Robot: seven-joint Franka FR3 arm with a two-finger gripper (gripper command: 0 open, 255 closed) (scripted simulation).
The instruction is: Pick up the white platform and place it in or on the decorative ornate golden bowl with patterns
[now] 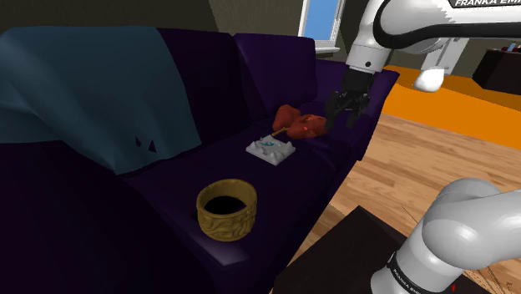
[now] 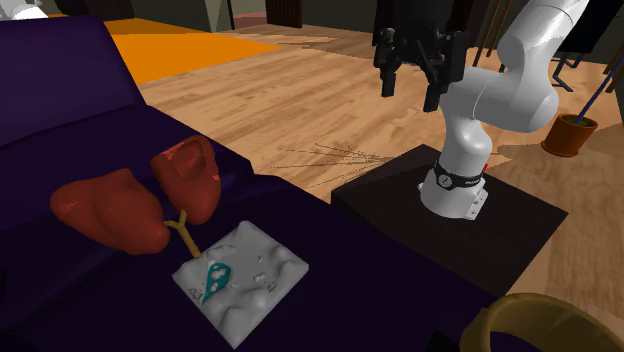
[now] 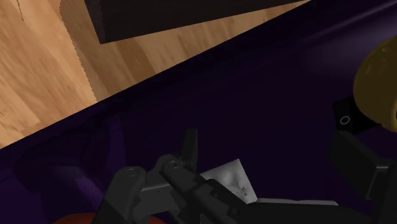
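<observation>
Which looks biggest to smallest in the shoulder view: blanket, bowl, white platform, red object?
1. Blue blanket.
2. Gold bowl, though it sits nearer the camera.
3. Tie: white platform and red object look about alike, so not ranked.

A dark purple sofa point(image 1: 100, 217) runs across the shoulder view's left, with a teal blanket point(image 1: 92, 83) draped over its backrest and hanging down toward the seat. Beside the sofa lies a light wood plank floor point(image 1: 417, 159), with an orange rug point(image 1: 442, 104) farther off. Behind the sofa is a dim olive wall point(image 1: 259, 17) with a bright blue window point(image 1: 321, 18). A brown plant pot point(image 2: 568, 135) stands on the floor at the second exterior view's right.
</observation>
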